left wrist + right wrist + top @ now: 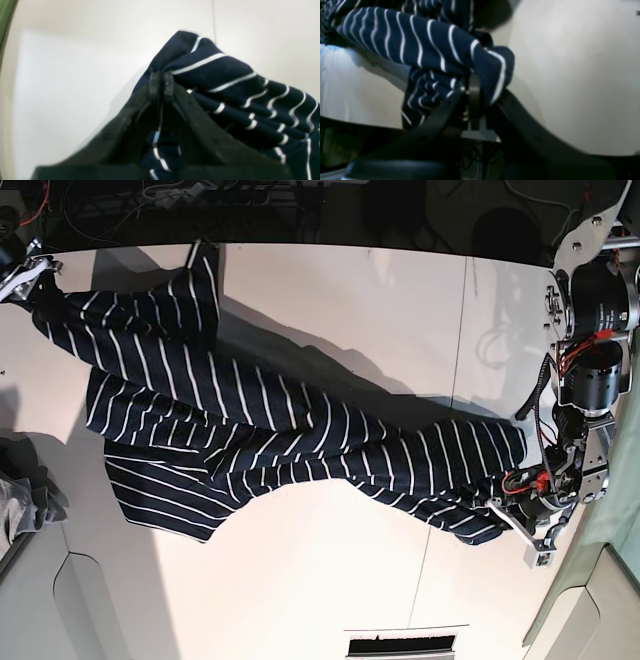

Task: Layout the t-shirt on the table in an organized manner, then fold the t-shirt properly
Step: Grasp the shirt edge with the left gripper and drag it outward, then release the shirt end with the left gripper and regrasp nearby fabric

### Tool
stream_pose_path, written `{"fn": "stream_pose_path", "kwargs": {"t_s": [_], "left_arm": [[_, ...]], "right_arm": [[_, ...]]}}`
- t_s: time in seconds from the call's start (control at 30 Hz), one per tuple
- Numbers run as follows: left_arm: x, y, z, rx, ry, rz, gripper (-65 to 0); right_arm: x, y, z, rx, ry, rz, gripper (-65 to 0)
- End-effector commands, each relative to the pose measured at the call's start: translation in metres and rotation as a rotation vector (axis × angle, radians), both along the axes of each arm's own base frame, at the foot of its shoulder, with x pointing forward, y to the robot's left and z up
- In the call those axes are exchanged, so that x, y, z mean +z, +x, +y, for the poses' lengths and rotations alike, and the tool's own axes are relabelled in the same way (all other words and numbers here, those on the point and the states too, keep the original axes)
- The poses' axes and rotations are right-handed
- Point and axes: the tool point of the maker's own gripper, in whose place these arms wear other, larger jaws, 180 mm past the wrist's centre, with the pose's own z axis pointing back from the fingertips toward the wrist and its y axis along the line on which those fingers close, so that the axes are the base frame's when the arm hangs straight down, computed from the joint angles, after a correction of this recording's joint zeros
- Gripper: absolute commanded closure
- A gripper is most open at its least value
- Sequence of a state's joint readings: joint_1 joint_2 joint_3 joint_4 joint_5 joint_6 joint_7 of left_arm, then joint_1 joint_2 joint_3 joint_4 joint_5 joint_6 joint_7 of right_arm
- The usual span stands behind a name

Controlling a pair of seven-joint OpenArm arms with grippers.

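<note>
Here both jaws pinch opposite ends of the t-shirt (290,440), stretched between them.

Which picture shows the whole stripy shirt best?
The base view: it shows the whole t-shirt stretched across the table between both arms. The left wrist view shows only the bunched corner pinched by the left gripper; the right wrist view shows only the part held by the right gripper.

white table (330,580), striped t-shirt (300,440) on it
</note>
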State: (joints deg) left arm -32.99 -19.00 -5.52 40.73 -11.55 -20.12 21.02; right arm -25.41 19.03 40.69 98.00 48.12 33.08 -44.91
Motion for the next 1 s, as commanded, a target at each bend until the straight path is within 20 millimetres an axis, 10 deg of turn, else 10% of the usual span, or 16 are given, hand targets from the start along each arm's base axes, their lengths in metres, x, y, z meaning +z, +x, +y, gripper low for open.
{"fn": "stream_pose_path", "kwargs": {"t_s": [0.0,0.2,0.37,0.47,0.97], "left_arm": [[0.03,0.018,0.011,0.02,0.017,-0.08,0.0],[0.028,0.018,-0.006,-0.056,-0.003,-0.076,0.0],[0.025,0.018,-0.02,-0.108,0.005,-0.064,-14.0],[0.02,0.016,-0.021,-0.113,0.008,-0.035,-25.4],[0.01,-0.045,0.013,-0.124,-0.174,0.083,-26.0]], "right_arm": [[0.014,0.006,-0.011,-0.01,-0.028,-0.045,0.0],[0.015,0.006,-0.013,-0.015,-0.028,-0.048,0.0],[0.016,0.007,-0.013,-0.016,-0.028,-0.053,-29.4],[0.016,0.008,-0.013,-0.017,-0.028,-0.057,-29.9],[0.016,0.009,-0.014,-0.022,-0.038,-0.056,-29.9]]}}
